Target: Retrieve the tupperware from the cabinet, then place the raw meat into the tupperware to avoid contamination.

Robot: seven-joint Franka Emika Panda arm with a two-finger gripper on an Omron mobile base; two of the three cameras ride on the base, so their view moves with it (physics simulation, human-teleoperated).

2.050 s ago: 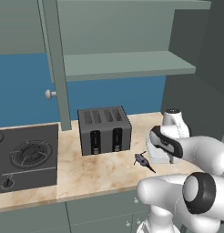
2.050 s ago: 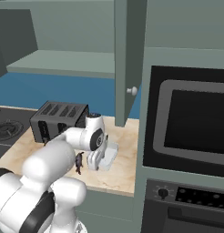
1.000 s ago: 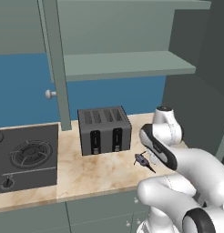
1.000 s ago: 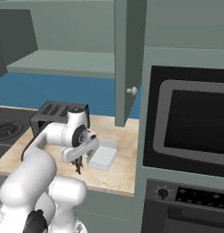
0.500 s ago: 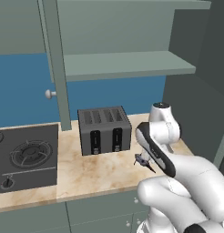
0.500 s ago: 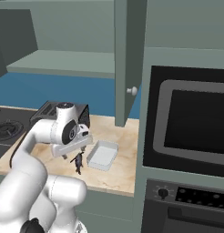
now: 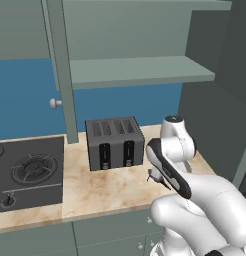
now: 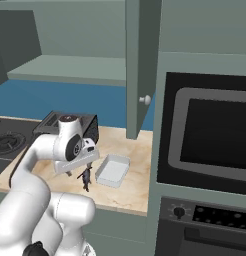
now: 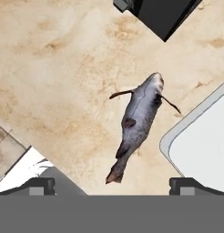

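Lying flat on the marble counter [image 9: 54, 68], the raw meat [image 9: 137, 120], a small grey fish with thin fins and a brownish tail, sits just beside the rounded corner of the white tupperware [image 9: 202, 148], which already stands on the counter and not in the cabinet [image 8: 140, 65]. The gripper [image 9: 111, 184] hangs directly above the fish with its jaws spread wide and nothing between them; the two dark fingertips [image 9: 38, 184] stand well apart either side of the tail end. The main risk, judging from this pose, is a poor pinch: the fish lies slanted across the line between the tips, and they straddle its thin tail, not its thicker body, so closing there could let it slip out or swing loose on the way up. A second hazard is the tupperware so near; a finger coming down on that side could catch its rim and shove or tip it. The toaster [image 7: 115, 142] stands close behind, so a wide lift could brush it. By count: one fish, one tupperware, one four-slot toaster, one gas hob [image 7: 27, 170], one built-in oven [image 8: 210, 135] and two pale round door knobs [image 7: 55, 103].
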